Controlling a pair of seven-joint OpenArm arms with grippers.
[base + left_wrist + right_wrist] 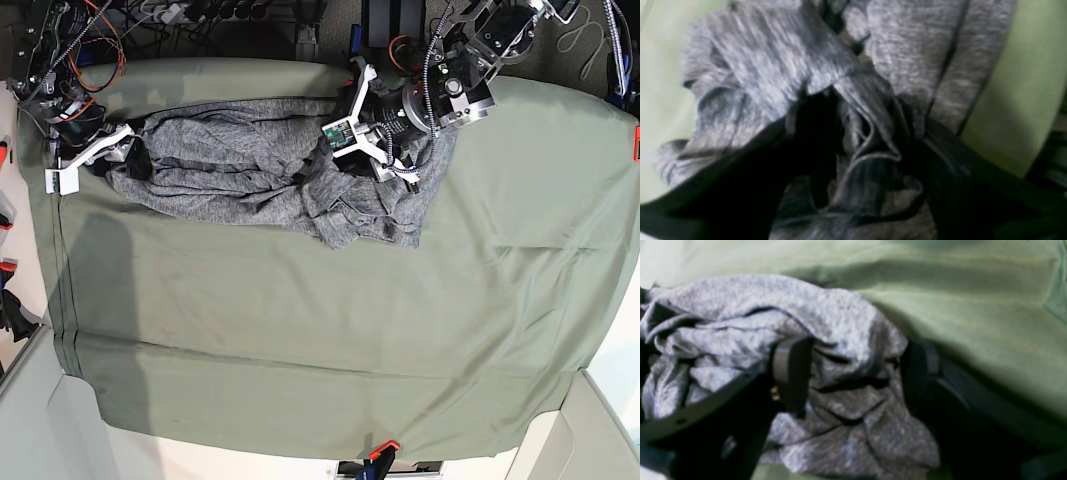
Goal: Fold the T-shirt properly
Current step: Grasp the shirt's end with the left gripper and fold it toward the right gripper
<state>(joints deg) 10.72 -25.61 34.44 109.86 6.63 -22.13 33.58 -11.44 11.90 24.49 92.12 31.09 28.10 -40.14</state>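
The near half of the bench (300,360) lay bare under its olive cloth (500,250); beyond that bare stretch the T-shirt (250,175) sat bunched along the far edge. The left tool (853,146), at the shirt's far right end, stood spread with cloth heaped between its jaws; the right tool (853,373), at the shirt's left end, did likewise. Closing now, I judged, might pinch several layers and drag the heap. Sleeves and collar were lost in the folds.
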